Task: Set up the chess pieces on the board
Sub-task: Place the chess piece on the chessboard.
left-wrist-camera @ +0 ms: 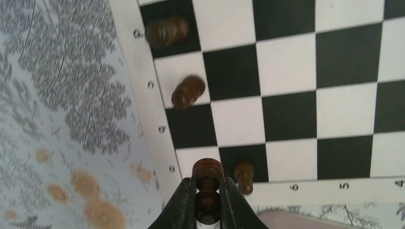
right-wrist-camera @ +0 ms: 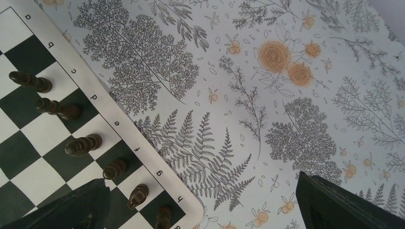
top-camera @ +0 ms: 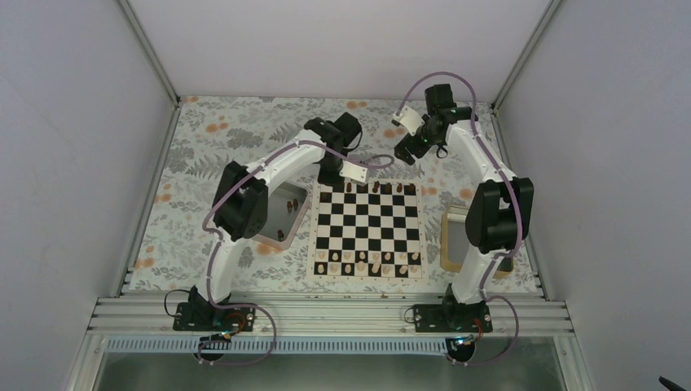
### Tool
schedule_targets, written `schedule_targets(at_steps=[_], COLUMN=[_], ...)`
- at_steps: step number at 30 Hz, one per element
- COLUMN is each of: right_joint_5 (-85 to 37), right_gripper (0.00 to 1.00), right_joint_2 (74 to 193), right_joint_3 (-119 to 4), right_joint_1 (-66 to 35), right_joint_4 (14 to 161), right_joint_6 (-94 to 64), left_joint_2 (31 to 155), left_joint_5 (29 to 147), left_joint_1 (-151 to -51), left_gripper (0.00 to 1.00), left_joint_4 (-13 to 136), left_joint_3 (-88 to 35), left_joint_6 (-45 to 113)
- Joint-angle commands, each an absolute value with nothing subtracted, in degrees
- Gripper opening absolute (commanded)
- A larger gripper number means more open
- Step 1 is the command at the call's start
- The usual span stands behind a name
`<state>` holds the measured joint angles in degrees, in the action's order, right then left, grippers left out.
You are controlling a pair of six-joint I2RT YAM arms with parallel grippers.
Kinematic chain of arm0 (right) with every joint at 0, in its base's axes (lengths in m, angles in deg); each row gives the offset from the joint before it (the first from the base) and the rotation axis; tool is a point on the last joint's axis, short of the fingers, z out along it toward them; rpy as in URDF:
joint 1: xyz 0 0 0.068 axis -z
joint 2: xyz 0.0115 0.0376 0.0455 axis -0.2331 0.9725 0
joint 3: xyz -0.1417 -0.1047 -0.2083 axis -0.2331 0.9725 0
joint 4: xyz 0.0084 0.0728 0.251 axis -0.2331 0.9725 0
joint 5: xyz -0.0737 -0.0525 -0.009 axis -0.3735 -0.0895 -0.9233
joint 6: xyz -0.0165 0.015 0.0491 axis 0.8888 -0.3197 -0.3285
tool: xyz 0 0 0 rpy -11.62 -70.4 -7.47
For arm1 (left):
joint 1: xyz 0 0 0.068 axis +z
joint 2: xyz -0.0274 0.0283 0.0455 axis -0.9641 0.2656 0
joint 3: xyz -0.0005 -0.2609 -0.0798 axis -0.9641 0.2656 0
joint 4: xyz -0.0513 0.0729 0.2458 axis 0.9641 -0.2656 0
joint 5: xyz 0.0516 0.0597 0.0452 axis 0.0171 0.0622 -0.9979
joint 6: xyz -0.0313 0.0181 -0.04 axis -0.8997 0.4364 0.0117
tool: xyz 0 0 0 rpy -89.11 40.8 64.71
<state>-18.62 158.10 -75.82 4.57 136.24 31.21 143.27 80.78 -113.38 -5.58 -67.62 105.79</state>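
Observation:
The board lies in the middle of the table. Several dark brown chess pieces stand along its far row. My left gripper is shut on one dark brown piece and holds it over the board's far left corner, at the border. Three more dark pieces stand close by. In the top view the left gripper is at that corner. My right gripper is open and empty, above the cloth just beyond the far right corner; in the top view it is raised there.
A grey, pink-rimmed tray left of the board holds a few dark pieces. Pale cream pieces fill the board's near rows. A wood-rimmed tray lies right of the board, partly behind the right arm. White walls enclose the floral cloth.

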Motion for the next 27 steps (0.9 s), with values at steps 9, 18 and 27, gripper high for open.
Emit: schedule_targets(at_steps=[9,18,27], right_joint_5=[-19.2,-19.0,-18.8], right_gripper=[1.0,1.0,1.0], right_joint_2=[159.5,159.4,159.3], right_joint_3=[-76.6,-76.6,-76.5], right_joint_1=[5.6,5.6,5.6], right_joint_4=[136.5,136.8,136.9], right_joint_6=[30.3,30.4,30.5], left_joint_2=[148.1,148.8,150.9], left_joint_5=[83.5,82.6,81.3], left_joint_1=[-115.0,-115.0,-115.0], left_gripper=[0.1,0.1,0.1], left_joint_4=[-7.2,-5.0,-4.3], left_joint_3=[-69.4,-66.1,-65.9], left_joint_6=[107.7,107.2,106.9])
